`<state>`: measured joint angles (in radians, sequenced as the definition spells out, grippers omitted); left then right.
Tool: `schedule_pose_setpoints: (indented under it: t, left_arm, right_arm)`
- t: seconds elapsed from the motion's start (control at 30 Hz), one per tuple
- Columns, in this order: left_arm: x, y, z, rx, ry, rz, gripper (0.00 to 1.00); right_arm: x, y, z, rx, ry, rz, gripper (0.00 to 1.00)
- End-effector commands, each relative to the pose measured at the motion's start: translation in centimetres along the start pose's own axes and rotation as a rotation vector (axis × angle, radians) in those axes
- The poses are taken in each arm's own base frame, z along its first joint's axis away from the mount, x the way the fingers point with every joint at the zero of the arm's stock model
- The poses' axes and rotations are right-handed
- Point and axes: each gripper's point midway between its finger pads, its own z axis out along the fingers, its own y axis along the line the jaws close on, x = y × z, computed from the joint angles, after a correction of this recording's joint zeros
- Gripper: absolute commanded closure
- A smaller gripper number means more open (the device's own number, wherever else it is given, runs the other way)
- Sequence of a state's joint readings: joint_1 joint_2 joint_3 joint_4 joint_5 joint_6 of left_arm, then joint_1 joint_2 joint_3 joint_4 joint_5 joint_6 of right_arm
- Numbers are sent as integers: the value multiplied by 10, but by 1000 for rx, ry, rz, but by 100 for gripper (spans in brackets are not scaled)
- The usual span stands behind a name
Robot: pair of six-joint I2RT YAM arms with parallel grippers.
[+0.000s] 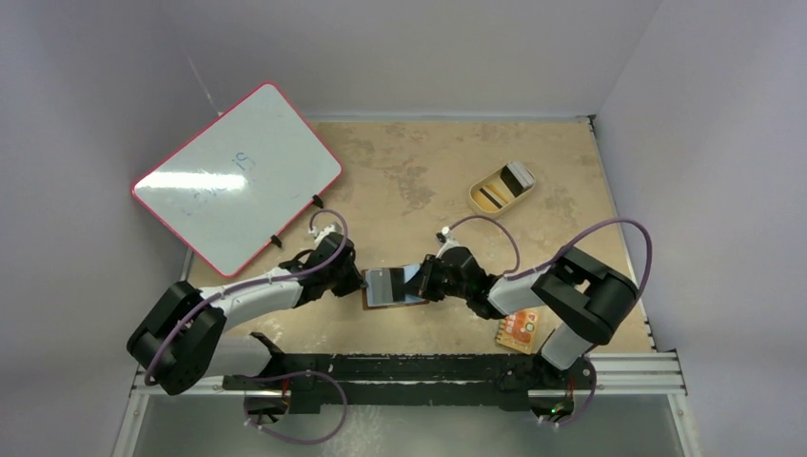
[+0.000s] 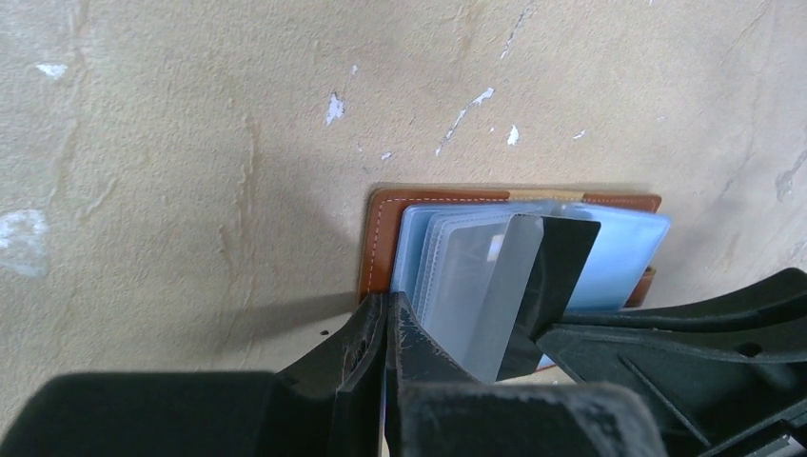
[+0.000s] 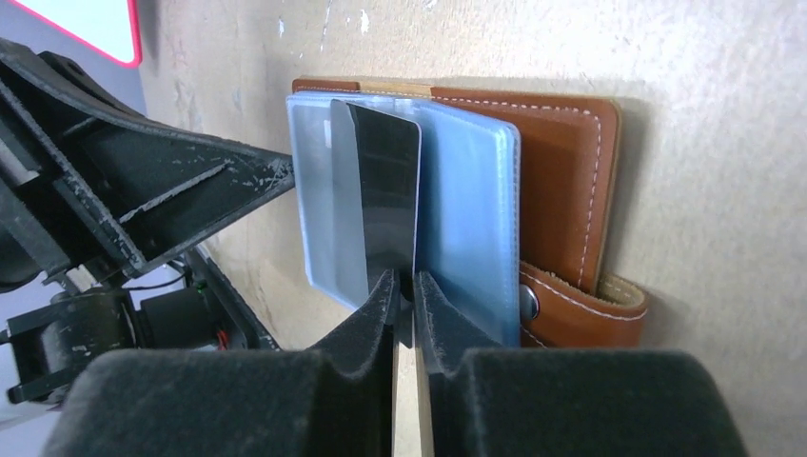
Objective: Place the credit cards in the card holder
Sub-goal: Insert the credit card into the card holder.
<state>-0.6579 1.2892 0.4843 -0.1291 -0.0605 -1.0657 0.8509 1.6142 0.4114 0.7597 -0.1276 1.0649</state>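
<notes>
Left arm (image 1: 249, 295) and right arm (image 1: 519, 293) stretch low, meeting mid-surface (image 1: 409, 171). Left fingers (image 2: 366, 333) clamp the pocket edge of the card holder (image 3: 561, 190), which lies open there. Right fingers (image 3: 373, 309) pinch a black credit card (image 3: 385, 190) partly slid into a clear pocket.
</notes>
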Motion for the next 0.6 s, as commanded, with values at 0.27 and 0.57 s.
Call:
schedule_pose_setpoints:
  t: [0.27, 0.57]
  left_arm:
    - [15, 26, 0, -101, 41, 16, 100]
    - [-1, 12, 4, -90, 9, 45, 100]
  right_arm:
    - [-14, 12, 15, 93, 50, -158, 76]
    - [-39, 16, 11, 150, 4, -265, 51]
